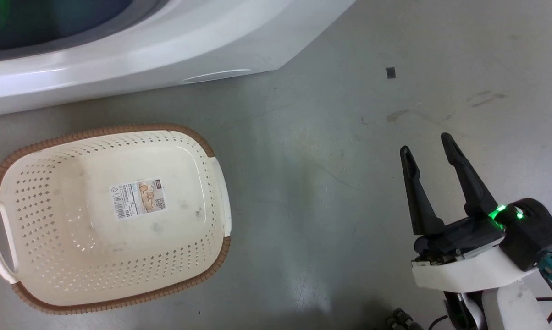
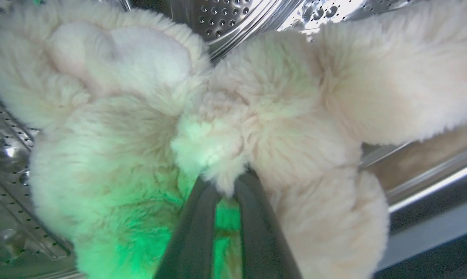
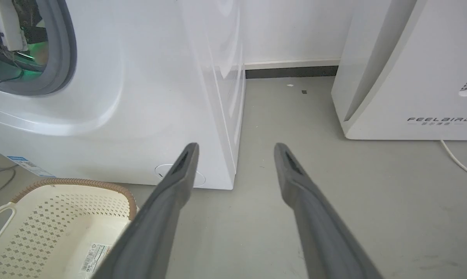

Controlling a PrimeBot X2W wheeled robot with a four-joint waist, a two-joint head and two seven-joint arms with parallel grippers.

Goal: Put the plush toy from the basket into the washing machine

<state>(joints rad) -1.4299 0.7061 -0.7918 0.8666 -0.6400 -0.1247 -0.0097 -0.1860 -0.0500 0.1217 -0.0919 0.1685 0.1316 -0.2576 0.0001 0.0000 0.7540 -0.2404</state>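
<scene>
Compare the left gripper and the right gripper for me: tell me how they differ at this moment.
The left gripper is nearly shut, pinching a tuft of the plush toy; the right gripper is open and holds nothing. The left gripper is inside the washer's steel drum; the right gripper hangs over the floor, right of the empty basket. Both have two long dark fingers.

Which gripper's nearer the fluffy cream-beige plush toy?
Left. The left gripper is inside the shiny steel drum, fingers pinching the fluffy cream-beige plush toy. The right gripper hangs open over the grey floor, right of the cream-white perforated basket.
</scene>
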